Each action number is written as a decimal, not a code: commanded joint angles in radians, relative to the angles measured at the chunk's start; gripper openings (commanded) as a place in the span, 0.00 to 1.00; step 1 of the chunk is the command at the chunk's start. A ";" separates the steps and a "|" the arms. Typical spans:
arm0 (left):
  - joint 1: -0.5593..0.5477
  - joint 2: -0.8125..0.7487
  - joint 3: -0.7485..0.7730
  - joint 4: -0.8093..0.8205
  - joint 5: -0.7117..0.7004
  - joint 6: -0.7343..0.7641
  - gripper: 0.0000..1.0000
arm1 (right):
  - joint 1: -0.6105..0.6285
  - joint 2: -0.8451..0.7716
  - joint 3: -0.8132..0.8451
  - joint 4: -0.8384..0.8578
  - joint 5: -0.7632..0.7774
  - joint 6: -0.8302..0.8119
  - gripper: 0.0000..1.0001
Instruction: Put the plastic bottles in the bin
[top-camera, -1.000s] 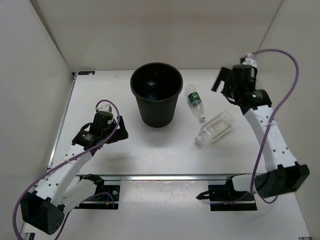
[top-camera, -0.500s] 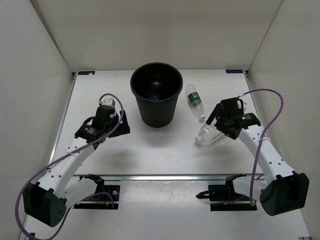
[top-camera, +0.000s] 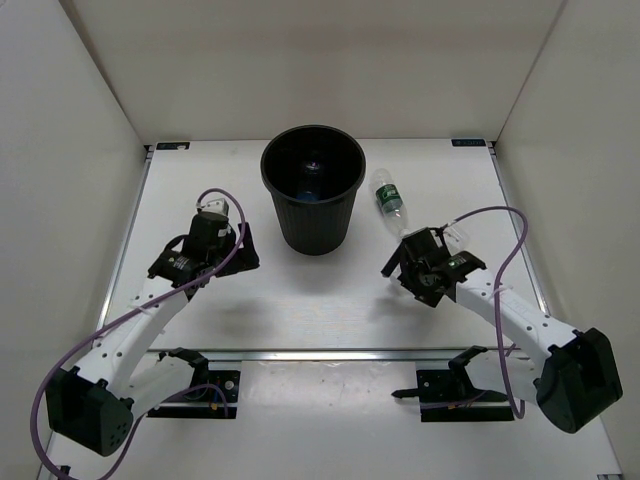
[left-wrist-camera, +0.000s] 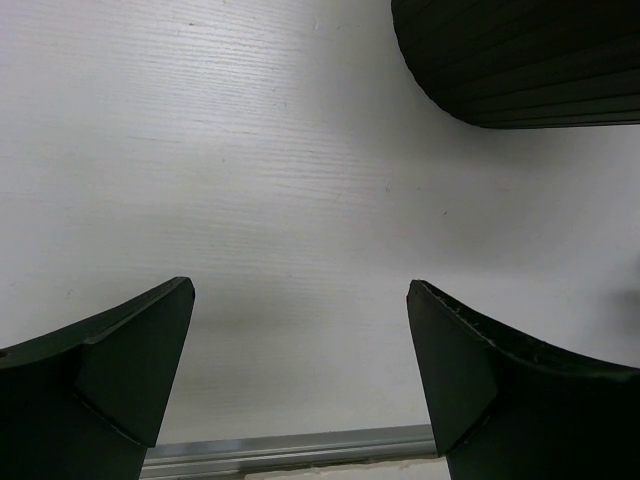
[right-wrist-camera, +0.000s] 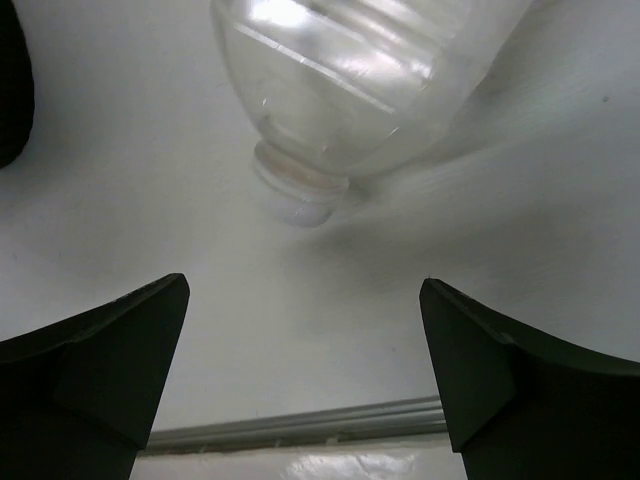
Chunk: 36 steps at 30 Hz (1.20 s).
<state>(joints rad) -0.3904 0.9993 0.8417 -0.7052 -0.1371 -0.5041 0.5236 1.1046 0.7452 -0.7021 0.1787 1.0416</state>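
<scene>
Both jaws gape; only the right wrist view shows the unlabelled bottle (right-wrist-camera: 350, 90) (cap nearest).

The bin (top-camera: 312, 200) is black plastic, a little shiny, with fine ridges running along its side. The table (top-camera: 330, 300) is white and dull, with thin lines in it like wood grain. The big bottle (right-wrist-camera: 360, 90) is clear plastic, smooth and shiny, with bumpy rings round it and a pale cap. The small bottle (top-camera: 389, 200) is clear plastic too, with a dark green label. The fingers (left-wrist-camera: 110, 370) of the left gripper (left-wrist-camera: 300, 380) and of the right gripper (right-wrist-camera: 305, 370) are black and dull. A silver metal strip (top-camera: 320, 353) gleams along the table's near edge. The cables (top-camera: 490, 209) are smooth and purple. The arms (top-camera: 510, 315) have smooth white shells.
</scene>
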 joint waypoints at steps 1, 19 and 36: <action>-0.007 -0.030 0.002 -0.016 0.011 0.012 0.99 | 0.004 0.014 -0.012 0.102 0.119 0.092 0.97; 0.027 -0.120 -0.056 -0.030 0.060 -0.022 0.99 | 0.041 0.118 -0.090 0.271 0.268 0.184 0.85; 0.030 -0.143 -0.046 -0.048 0.057 -0.028 0.99 | 0.046 0.170 -0.092 0.257 0.341 0.199 0.33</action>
<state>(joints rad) -0.3634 0.8768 0.7910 -0.7414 -0.0887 -0.5247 0.5735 1.3056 0.6590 -0.4557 0.4503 1.2316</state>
